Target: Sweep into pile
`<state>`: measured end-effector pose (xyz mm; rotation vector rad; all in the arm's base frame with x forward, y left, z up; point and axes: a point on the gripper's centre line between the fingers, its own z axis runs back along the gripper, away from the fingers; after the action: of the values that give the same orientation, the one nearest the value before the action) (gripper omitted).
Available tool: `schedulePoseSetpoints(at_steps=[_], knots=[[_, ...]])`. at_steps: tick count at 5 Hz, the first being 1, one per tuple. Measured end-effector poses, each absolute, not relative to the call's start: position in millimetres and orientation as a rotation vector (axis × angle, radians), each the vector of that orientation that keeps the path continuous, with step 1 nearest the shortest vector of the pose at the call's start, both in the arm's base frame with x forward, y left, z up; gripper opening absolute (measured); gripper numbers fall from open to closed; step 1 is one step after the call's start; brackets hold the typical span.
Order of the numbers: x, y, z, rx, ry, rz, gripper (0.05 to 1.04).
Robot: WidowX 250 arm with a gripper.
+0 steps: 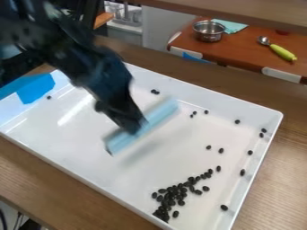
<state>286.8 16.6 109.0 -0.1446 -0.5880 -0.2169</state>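
**Low blade, wide arcs: bring strays to the heap [170,196]**

Your gripper [135,126] is at frame ctr-left, closed on the light blue sweeper [162,113], approx mid-length. The sweeper lies diagonally, lower L to upper R, and looks to be off the floor of the white tray [78,148], judging by the shadow below it. So get the edge down flat before you push, w/ light pressure only; too high & it rides over the beans, too hard & it may twist in your grip.

The black beans' main heap is at bottom ctr, thick by the near wall, w/ a tail trailing up & R. Strays: a pair [155,91] at upper ctr, a few R of the sweeper, two [214,149] R of ctr, a string down the R wall, one [223,207] at lower R & one [49,97] far L.

Gathering looks abt half done. Best start: set down beyond the upper strays, i.e. on the far side, then draw toward bottom ctr, slow & straight. Next, R-wall beans: angle the edge to peel them inward, but don't jam the sweeper's end on the wall. Approach the heap gently & stop at contact, else beans roll/scatter. Lift clear btwn strokes.
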Motion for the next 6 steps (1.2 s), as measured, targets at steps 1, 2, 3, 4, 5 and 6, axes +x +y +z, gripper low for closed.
schedulePoseSetpoints(at_steps=[1,2,3,4,5,6], knots=[[309,69,114,-0.091,-0.559,-0.066,0.340],[315,89,106,-0.027,-0.482,0.074,0.340],[321,81,94,0.026,-0.429,0.114,0.340],[327,69,83,0.056,-0.412,0.102,0.340],[333,60,72,0.073,-0.409,0.093,0.340],[347,57,72,0.083,-0.430,0.104,0.340]])
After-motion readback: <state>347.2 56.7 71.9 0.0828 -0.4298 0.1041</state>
